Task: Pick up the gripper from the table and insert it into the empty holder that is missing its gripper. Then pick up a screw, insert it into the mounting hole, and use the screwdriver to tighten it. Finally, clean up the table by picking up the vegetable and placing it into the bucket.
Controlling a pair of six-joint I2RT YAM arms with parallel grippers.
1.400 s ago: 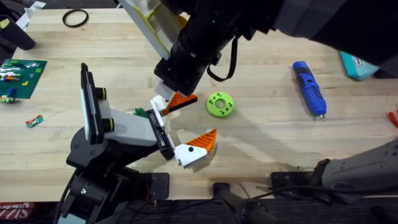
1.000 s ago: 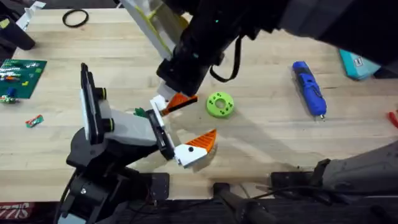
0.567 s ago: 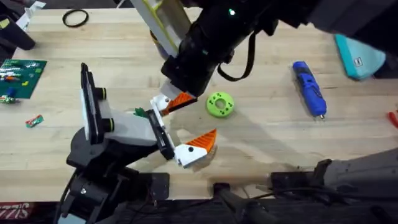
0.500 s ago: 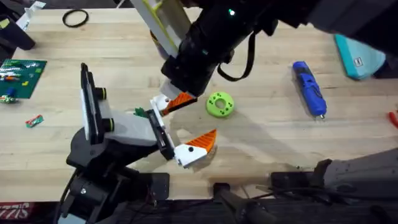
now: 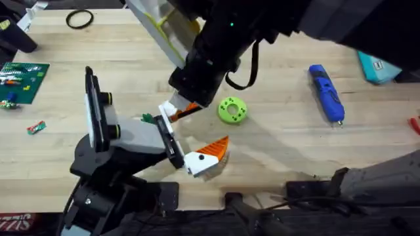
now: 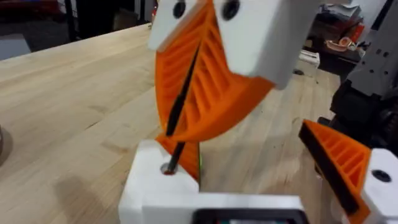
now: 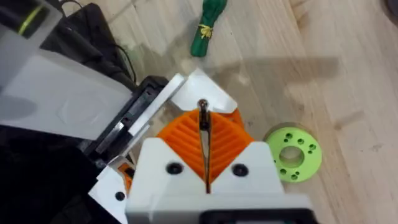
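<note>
Overhead, much of the work is hidden: the right arm crosses under the camera as a large dark mass and covers the right gripper (image 7: 203, 127). Its wrist view shows the orange pads pinched narrow on a thin dark screw (image 7: 203, 134), held upright.

The orange wedge gripper (image 5: 178, 109) sits at the holder (image 5: 172, 141), and its white block lies directly under the screw. From the left wrist, the screw's tip seems to touch the block's mounting hole, though how deep it goes cannot be told. The left gripper (image 5: 210, 124) stands wide and holds nothing; its twin finger (image 5: 211, 152) lies at 5 o'clock from the wedge.

The lime disc (image 5: 231, 109) lies at 3 o'clock from the wedge, and the blue screwdriver (image 5: 326, 93) farther out the same way, well apart. The small green vegetable (image 5: 147, 118) is at 9 o'clock, half tucked behind the white body.

A red wrapper (image 5: 13, 219) cut off at the lower left edge reads "SIZZ". A teal item (image 5: 377, 67) at the right edge carries a white label too small to read.
</note>
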